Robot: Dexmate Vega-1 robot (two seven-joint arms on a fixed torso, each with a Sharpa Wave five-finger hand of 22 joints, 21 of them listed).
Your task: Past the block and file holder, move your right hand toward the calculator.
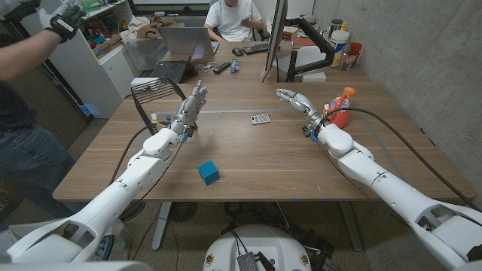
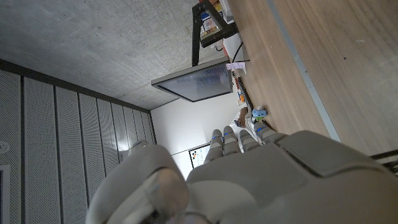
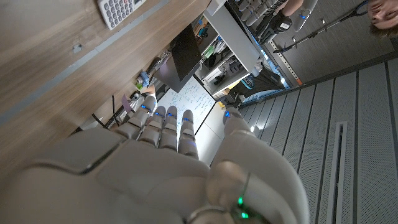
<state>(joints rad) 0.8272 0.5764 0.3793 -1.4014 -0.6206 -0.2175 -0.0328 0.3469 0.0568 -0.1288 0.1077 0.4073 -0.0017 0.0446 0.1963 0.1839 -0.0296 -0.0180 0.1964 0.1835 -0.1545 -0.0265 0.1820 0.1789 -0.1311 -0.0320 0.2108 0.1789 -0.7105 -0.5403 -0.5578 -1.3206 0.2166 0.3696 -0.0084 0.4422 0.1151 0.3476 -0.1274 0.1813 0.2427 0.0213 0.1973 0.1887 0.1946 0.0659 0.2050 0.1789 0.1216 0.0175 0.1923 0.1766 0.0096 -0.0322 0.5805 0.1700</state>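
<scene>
Now, step: glide the right robot hand [image 1: 295,100] level and well above the tabletop [image 1: 248,154] toward the calculator.
Right robot hand: empty, fingers loosely spread.
Block [image 1: 208,173]: nearer the robot, well off to this hand's left.
Calculator [image 1: 260,119]: near, just left of its fingertips, not touching.
File holder [image 1: 157,96]: far left.

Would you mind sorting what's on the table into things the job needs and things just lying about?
Job:
right hand
calculator
blue block
black wire file holder

Lying about:
orange object beside the right arm
monitor
laptop
</scene>
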